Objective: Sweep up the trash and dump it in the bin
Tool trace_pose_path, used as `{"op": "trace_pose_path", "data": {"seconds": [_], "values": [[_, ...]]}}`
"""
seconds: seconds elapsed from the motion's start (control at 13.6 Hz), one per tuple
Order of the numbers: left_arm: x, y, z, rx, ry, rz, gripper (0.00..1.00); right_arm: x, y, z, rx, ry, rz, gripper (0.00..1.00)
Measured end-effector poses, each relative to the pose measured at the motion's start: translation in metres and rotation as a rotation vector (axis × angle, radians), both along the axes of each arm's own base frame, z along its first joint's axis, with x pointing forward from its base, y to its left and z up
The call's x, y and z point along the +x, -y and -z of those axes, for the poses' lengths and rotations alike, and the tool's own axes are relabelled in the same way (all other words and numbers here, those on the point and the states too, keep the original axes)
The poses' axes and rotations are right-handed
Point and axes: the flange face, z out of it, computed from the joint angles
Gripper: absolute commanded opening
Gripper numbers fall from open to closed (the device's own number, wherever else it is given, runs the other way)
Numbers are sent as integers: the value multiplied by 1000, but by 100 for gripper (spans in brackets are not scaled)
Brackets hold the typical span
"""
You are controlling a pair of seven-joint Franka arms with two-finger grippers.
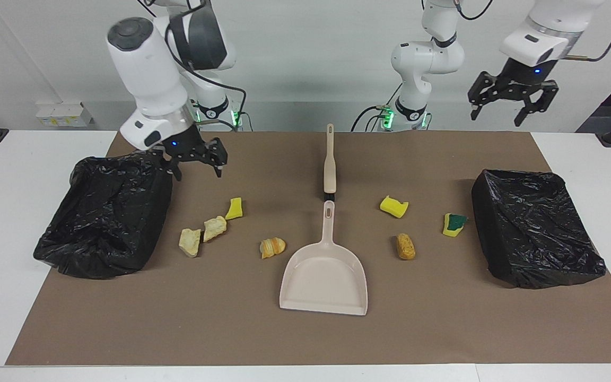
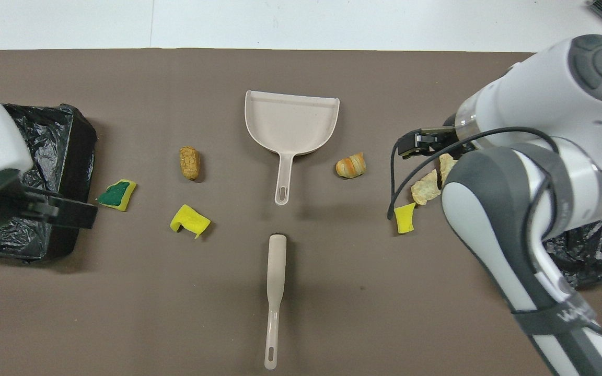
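While both arms hang in the air, seven scraps of trash lie scattered on the brown mat (image 1: pixel 231 318) covering the surface. A beige dustpan (image 1: pixel 324 278) sits mid-mat, with a beige brush (image 1: pixel 330 159) just nearer the robots. Toward the right arm's end lie two tan chunks (image 1: pixel 202 236), a yellow sponge bit (image 1: pixel 234 208) and a striped bread piece (image 1: pixel 272 247), near one black-lined bin (image 1: pixel 104 223). Toward the left arm's end lie a curled yellow sponge (image 1: pixel 393 206), a brown bread piece (image 1: pixel 406 246) and a green-backed sponge (image 1: pixel 454 223), near the second bin (image 1: pixel 536 228). The right gripper (image 1: pixel 197 162), jaws spread and empty, hovers by its bin's edge. The left gripper (image 1: pixel 512 106), jaws also spread and empty, moves high up.
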Motion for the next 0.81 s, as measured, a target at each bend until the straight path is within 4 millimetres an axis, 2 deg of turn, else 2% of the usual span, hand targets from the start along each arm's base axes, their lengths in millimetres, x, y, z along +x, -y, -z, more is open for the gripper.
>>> {"op": "trace_pose_path", "data": {"seconds": [0.22,0.52,0.66,0.81], "values": [[-40,63,35,18,-13,-7,100,13,-30,35,19,12,46,100],[-103,138,100,22,7,-25,100,15,-76,59,31,3,56,100],[-125,165,129,7,28,-48,100,17,-93,65,37,-2,69,100],[-152,188,156,17,14,-33,100,15,-120,74,43,-9,94,100]]}}
